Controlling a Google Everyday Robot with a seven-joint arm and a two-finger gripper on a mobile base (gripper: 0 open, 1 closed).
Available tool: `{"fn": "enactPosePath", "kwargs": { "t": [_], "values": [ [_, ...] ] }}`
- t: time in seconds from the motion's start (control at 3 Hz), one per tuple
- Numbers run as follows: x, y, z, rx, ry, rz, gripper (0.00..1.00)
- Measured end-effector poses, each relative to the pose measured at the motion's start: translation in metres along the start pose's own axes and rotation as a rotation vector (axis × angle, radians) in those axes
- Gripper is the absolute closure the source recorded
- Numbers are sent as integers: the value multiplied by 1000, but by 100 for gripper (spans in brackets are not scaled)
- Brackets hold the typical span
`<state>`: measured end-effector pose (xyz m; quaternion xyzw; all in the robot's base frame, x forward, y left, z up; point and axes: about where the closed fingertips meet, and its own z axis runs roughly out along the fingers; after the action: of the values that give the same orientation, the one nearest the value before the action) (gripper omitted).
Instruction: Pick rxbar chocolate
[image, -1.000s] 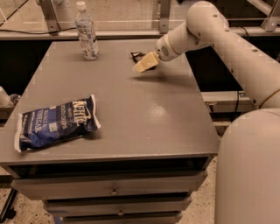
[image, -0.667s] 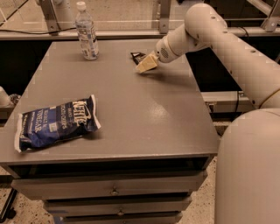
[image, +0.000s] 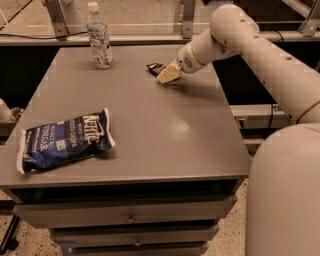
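The rxbar chocolate (image: 153, 67), a small flat bar in a black wrapper, lies on the grey table (image: 150, 125) near its far edge, right of centre. My gripper (image: 166, 74) reaches in from the right and rests at the table surface right against the bar's right end, covering part of it. The bar still lies on the table.
A large blue-and-white chip bag (image: 65, 141) lies at the front left of the table. A clear water bottle (image: 99, 36) stands at the far left. A rail and glass panel run behind the table. Drawers sit below the front edge.
My gripper has sunk slightly toward the table at the bar's right end. The bar has shifted slightly left; the bag and bottle have not moved.
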<state>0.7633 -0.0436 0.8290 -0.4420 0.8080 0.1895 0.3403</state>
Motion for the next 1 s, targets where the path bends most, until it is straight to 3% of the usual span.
{"fn": "enactPosePath", "kwargs": {
  "t": [0.33,0.67,1.0],
  "values": [
    [-1,0,-1,0,0,0,100],
    [-46,29,-45,-16,-19,-132,100],
    [-95,76,-100,-79,-48,-273,100]
  ]
}}
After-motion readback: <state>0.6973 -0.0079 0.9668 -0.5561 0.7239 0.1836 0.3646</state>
